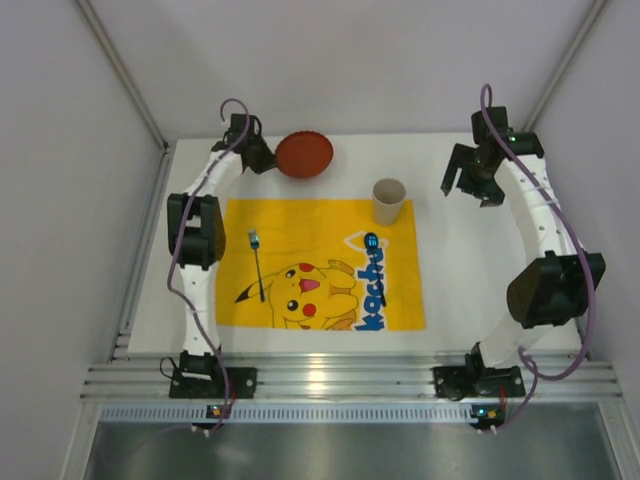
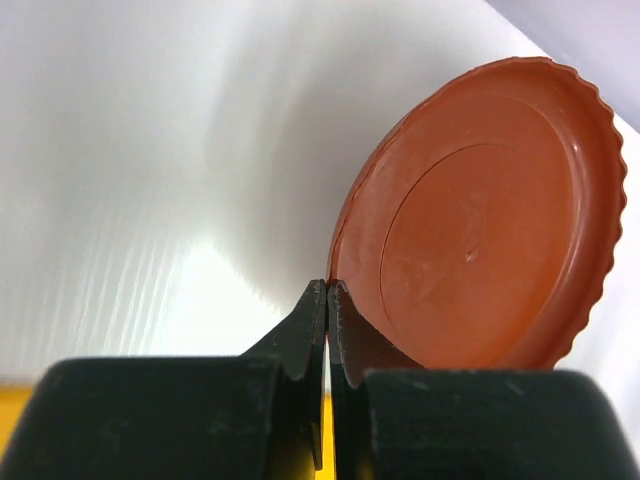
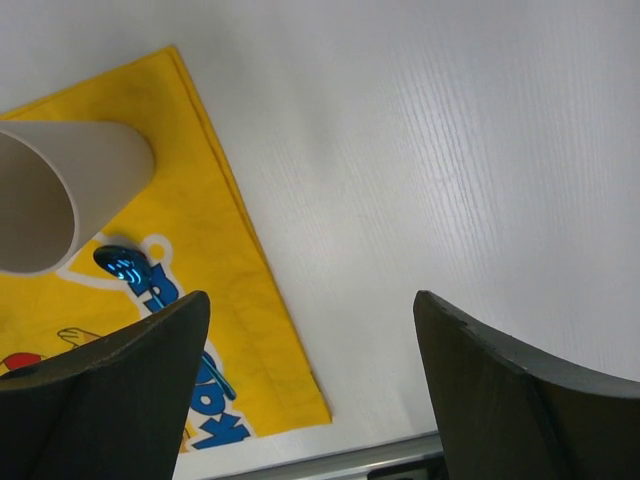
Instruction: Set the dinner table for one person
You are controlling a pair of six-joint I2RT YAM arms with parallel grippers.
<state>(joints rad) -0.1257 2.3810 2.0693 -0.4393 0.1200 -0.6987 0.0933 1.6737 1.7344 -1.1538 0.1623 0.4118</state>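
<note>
Beyond the yellow mat, left gripper clamps shut on the red plate.
Plate juts right of it, mat lies nearward; right gripper gapes, empty.

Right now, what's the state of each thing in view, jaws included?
red plate: at the far side of the dinner table, beyond the yellow mat.
left gripper: jaws shut on the red plate's rim.
right gripper: jaws open, empty.
paper cup: upright, on the yellow mat's far edge.
dark utensil: lying flat, left part of mat.
blue utensil: lying flat, right part of mat.
yellow mat: spread flat.
</note>
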